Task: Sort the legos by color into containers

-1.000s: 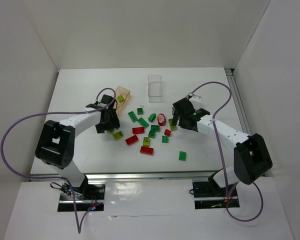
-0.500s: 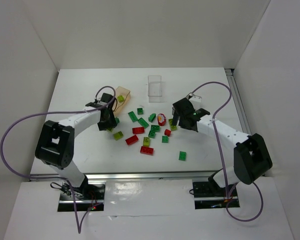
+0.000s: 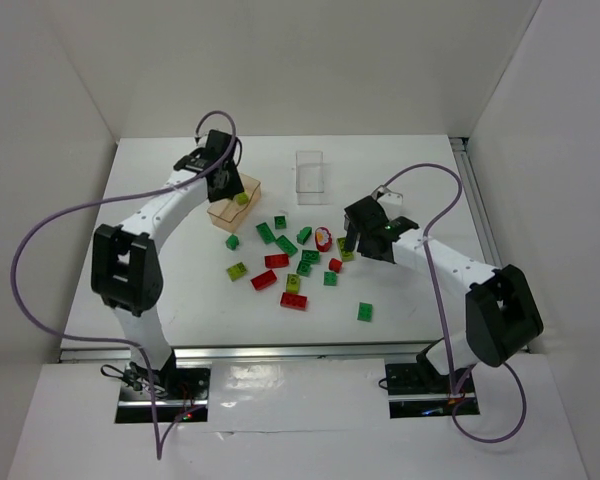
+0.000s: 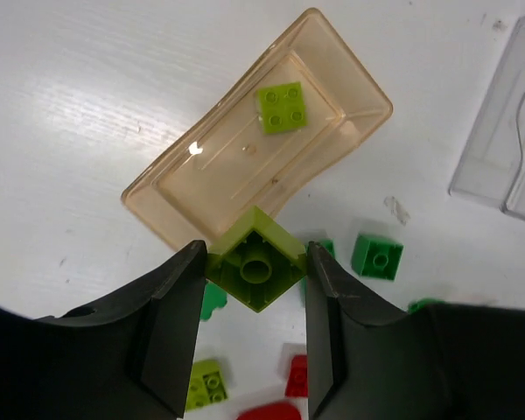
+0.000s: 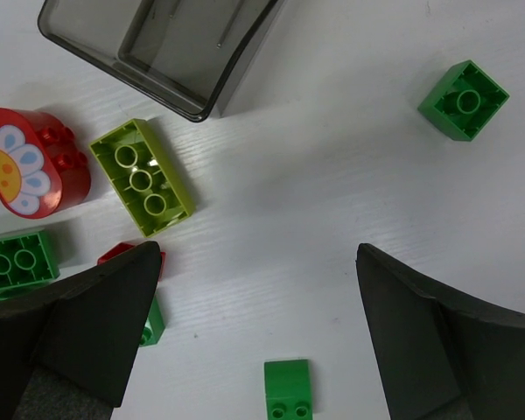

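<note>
The left arm (image 3: 165, 205) and the right arm (image 3: 445, 262) are alike: white tubular links joined by bulky black joint housings. A thin purple cable (image 3: 424, 166) loops loosely along each, down to black base plates (image 3: 420, 385). The left pincer (image 4: 255, 262) and the right pincer (image 5: 255, 262) have broad, matte-black, wedge-shaped fingers (image 4: 166, 332).

Robotics lab test cell — bench-top manipulation rig.
White table (image 3: 160, 300) boxed in on three sides by plain white panel walls (image 3: 300, 60). Two white-and-black robot arms (image 3: 165, 205) are bolted at its near edge on black base plates (image 3: 163, 386), beside an aluminium rail (image 3: 300, 350). Purple cables (image 3: 425, 166) loop loose along the arms. Work pieces are laid out on the top — loose legos (image 3: 277, 261) and small see-through containers (image 3: 309, 172).
</note>
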Robot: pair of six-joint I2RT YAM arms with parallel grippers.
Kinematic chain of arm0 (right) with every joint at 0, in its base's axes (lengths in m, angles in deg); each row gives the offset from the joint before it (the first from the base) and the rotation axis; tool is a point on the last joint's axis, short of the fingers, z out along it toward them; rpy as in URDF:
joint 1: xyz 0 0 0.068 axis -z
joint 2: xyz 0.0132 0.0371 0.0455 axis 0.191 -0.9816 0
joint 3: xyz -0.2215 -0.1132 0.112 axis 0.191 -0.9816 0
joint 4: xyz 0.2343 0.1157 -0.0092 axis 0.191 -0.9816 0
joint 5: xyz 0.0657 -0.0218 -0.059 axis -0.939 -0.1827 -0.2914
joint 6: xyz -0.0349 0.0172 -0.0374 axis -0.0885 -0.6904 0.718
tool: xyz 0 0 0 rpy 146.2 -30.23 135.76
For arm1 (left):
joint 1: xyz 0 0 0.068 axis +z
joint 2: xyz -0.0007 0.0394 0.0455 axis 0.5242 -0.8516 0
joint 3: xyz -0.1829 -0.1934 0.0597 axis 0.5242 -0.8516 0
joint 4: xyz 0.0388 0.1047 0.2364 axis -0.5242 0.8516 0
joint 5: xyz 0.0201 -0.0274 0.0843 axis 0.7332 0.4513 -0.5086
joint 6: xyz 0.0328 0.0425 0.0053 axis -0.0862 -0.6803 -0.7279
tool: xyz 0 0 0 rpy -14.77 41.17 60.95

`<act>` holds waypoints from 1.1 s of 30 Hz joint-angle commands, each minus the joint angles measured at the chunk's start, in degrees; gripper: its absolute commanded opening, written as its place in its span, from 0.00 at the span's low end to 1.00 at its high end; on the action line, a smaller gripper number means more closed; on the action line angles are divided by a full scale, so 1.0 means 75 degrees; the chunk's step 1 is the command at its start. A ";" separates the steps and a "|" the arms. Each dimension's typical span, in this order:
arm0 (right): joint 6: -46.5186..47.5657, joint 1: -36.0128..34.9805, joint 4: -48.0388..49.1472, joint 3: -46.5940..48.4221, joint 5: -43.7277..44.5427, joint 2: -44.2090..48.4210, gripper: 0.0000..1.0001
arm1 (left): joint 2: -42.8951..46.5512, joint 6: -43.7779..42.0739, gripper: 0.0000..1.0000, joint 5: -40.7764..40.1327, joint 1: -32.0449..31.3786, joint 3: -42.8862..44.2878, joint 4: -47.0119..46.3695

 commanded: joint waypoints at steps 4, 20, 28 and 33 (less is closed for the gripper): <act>-0.0099 -0.0070 -0.0218 0.0254 0.0481 -0.0078 1.00 | -0.1467 -0.0383 0.82 -0.0179 0.0282 0.1398 0.0388; -0.0099 -0.0070 -0.0066 -0.0050 0.0341 0.0063 1.00 | 0.1473 0.0273 0.97 -0.0203 -0.0632 -0.2558 0.0144; -0.0170 -0.0140 -0.0066 -0.0121 0.0423 0.0063 1.00 | 0.1076 0.0458 0.97 0.0221 -0.0701 -0.3475 -0.0830; -0.0170 -0.0140 -0.0066 -0.0121 0.0423 0.0063 1.00 | 0.0468 0.0565 0.88 -0.0270 -0.0702 -0.3300 -0.1028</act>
